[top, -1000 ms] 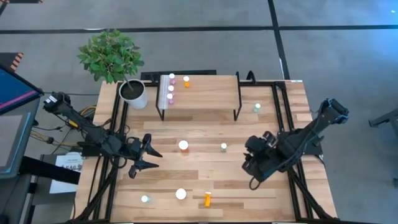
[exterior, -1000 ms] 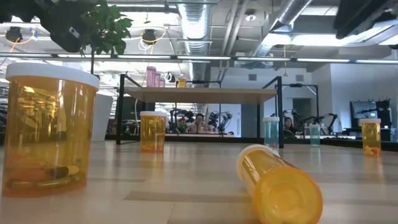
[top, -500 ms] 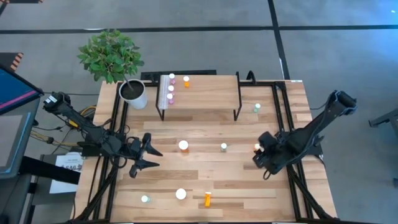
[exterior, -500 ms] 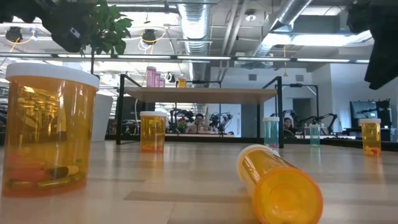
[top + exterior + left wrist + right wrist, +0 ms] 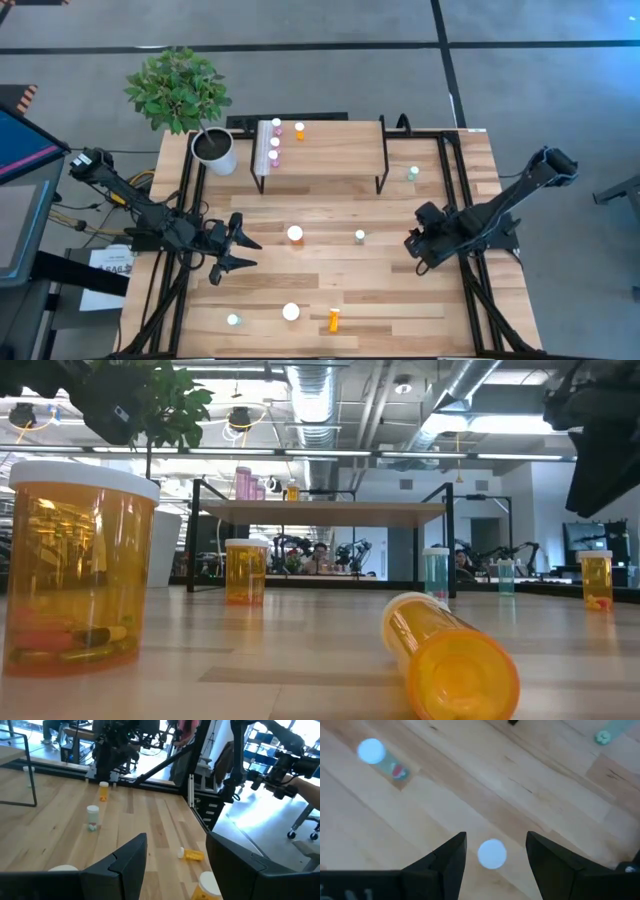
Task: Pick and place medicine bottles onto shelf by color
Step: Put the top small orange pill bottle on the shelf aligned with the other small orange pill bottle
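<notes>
the right gripper (image 5: 495, 851) is released, its fingers apart directly above a small orange bottle (image 5: 492, 854) near the worktop's right edge. the left gripper (image 5: 243, 254) is also released, holding nothing, near the left edge.

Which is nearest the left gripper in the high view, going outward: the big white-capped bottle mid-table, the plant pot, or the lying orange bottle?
From the left gripper, open at the table's left side:
1. The big white-capped bottle, mid-table, just to its right.
2. The lying orange bottle, on the near edge.
3. The plant pot, at the far left corner, beside the shelf.
</notes>
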You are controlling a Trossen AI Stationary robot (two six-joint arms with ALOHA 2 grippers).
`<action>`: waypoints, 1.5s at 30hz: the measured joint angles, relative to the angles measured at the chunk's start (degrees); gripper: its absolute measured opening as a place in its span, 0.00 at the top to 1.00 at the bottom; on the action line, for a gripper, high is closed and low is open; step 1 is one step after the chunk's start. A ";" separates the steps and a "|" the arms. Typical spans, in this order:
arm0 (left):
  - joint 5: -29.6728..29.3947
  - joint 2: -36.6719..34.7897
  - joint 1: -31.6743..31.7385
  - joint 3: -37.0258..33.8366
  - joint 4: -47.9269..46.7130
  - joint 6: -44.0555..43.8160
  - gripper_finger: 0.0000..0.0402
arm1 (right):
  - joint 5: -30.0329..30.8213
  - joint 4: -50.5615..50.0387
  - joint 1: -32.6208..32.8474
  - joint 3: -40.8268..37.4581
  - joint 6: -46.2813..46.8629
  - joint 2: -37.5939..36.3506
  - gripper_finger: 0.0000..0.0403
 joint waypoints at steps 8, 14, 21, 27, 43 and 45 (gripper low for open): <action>-0.01 0.00 0.02 0.00 -0.02 -0.02 0.52 | -4.24 0.41 -4.06 0.00 -4.96 1.08 0.44; -0.03 0.00 0.02 -0.02 -0.04 0.15 0.52 | -4.56 4.03 -6.05 0.00 -9.80 -1.29 0.44; -0.01 0.02 0.02 -0.04 -0.52 0.24 0.52 | -4.75 6.07 -6.51 -3.68 -9.39 -4.28 0.44; -0.02 0.02 0.02 -0.04 -0.56 0.26 0.52 | -5.93 9.75 -5.28 -9.23 -6.28 -6.60 0.44; -0.43 0.02 0.02 -0.04 -0.52 0.28 0.52 | -4.74 10.35 -4.06 -9.49 -5.97 -5.91 0.44; -0.45 0.02 0.04 -0.04 -0.52 0.28 0.52 | -5.51 10.43 -4.06 -9.49 -5.97 -5.47 0.44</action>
